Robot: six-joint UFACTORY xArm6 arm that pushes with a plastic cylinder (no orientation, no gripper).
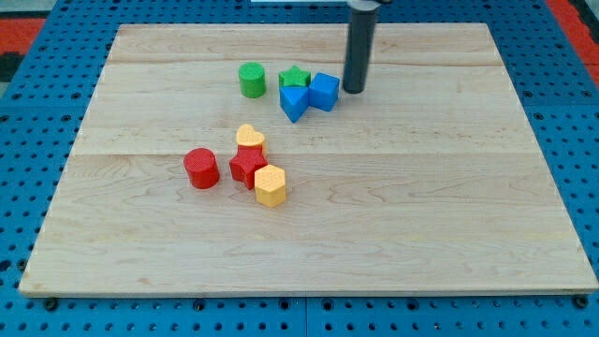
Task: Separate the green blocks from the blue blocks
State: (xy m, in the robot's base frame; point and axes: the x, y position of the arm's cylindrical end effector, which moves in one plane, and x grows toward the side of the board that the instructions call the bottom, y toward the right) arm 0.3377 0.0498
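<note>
Camera view, only one. Landmark = blue cube [324,91]. My tip [355,90] sits just beside the blue cube on the view's right, about touching it, can't tell for sure. No jaws on this rig, just a rod, so nothing to spread or pinch.

Blue triangular block [294,102] touches the blue cube on the view's left. Green star [295,77] is jammed just behind both blues, toward the view's top-left. Green cylinder [252,80] farther left of the cube, apart.

Red cylinder [200,168], red star [247,166], yellow heart [249,138], yellow hexagon [270,184]: clustered well below-left of the cube on the wooden desk [449,206].

Judgement: better to push the blues toward the view's bottom, away from the star. Pushing straight left likely drives them into the greens. Keep clear of the red/yellow cluster.
</note>
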